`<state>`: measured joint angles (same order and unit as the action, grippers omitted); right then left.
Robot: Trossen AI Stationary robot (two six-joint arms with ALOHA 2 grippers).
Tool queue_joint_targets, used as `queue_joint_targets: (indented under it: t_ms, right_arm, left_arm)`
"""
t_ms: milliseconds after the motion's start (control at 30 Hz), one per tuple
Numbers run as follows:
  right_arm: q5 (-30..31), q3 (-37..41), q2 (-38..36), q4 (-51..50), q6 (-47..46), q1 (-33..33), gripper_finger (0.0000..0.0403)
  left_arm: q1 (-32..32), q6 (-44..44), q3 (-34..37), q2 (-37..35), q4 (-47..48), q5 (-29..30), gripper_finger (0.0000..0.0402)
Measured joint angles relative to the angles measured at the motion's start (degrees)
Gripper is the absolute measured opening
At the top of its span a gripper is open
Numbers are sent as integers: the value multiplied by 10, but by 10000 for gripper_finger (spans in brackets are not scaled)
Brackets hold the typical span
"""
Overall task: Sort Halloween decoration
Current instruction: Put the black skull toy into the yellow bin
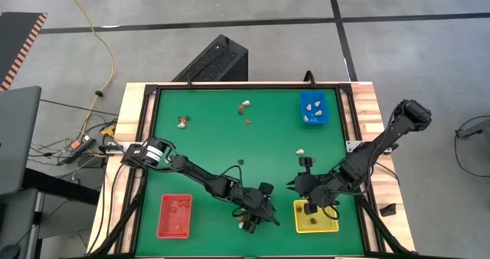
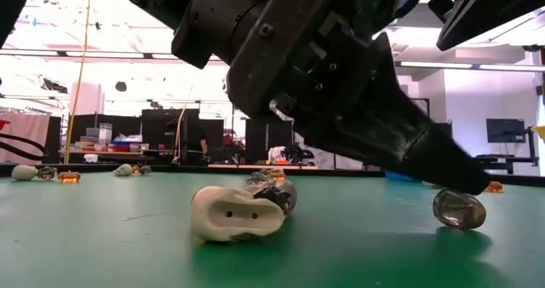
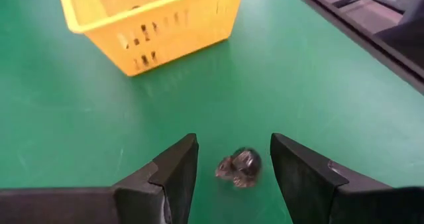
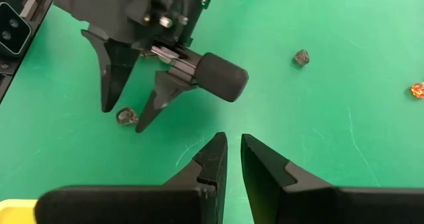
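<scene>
Near the front edge of the green worktop [image 1: 230,136], between the red tray [image 1: 174,216] and the yellow tray [image 1: 315,217], the left pincer [image 3: 234,161] is lowered with its fingers spread either side of a dark trinket [image 3: 239,168], not yet touching it. That piece looks hard, light and rounded, so it may roll or squirt sideways; squeezing across its middle seems safest. Above the yellow tray, the right pincer [image 4: 233,159] hangs almost closed and empty, close enough to crowd a lift toward that tray. A cream trinket [image 2: 237,213] lies just beside, others are scattered farther back, and the blue tray [image 1: 313,109] holds whitish pieces.
</scene>
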<state>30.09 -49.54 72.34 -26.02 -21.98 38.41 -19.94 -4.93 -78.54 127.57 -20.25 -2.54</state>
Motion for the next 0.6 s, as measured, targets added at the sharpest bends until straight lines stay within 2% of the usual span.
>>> queue_joint_targets:
  t_ms: [267, 400, 600]
  right_arm:
    - [0, 0, 0, 0, 0, 0, 76]
    - [0, 0, 0, 1, 0, 0, 76]
    - [-1, 1, 0, -1, 0, 3, 76]
  left_arm:
    - [0, 0, -2, 12, -16, 1, 180]
    - [0, -3, -22, 39, -28, -26, 180]
    - [0, -2, -49, 45, 24, -28, 180]
